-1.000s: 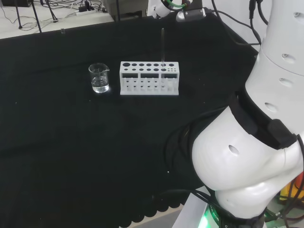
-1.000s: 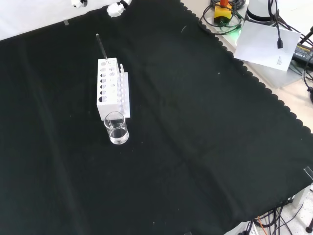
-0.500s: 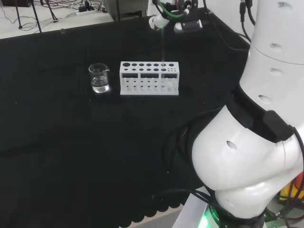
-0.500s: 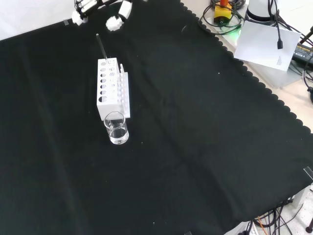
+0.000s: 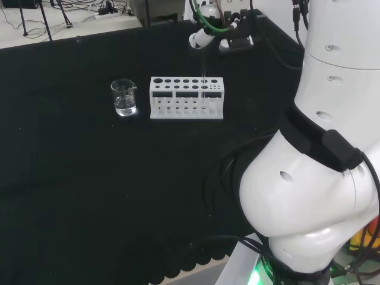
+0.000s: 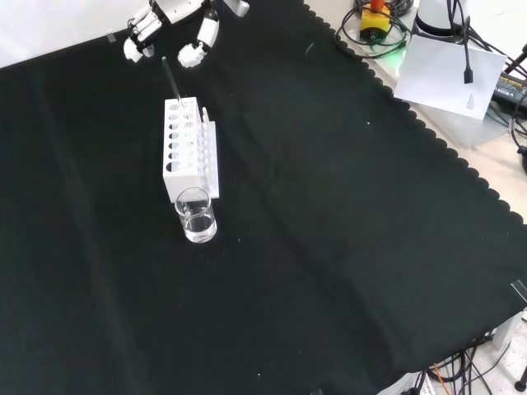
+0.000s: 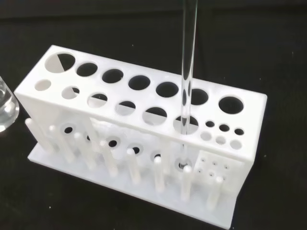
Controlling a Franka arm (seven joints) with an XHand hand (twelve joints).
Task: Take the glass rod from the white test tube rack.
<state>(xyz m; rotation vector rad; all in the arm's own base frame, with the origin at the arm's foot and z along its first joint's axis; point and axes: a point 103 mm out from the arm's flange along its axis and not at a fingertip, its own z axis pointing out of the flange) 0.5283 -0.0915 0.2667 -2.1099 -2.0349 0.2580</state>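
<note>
Black cloth (image 6: 329,206); glass rod (image 7: 187,72) just below robot hand (image 6: 169,29).

Rack (image 7: 144,103) white w/ round holes; rod (image 7: 188,57) clear glass. Beaker (image 5: 124,98) clear too (liquid in it colourless). Cloth (image 6: 329,230) plain black, scalloped edge. Hand (image 6: 177,20) white fingertips, dark joints.

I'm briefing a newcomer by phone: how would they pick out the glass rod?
Find the white rack on the black cloth, beside a beaker. The rod is the thin clear stick standing upright in one hole, the rack's sole occupant, under the hand.
</note>
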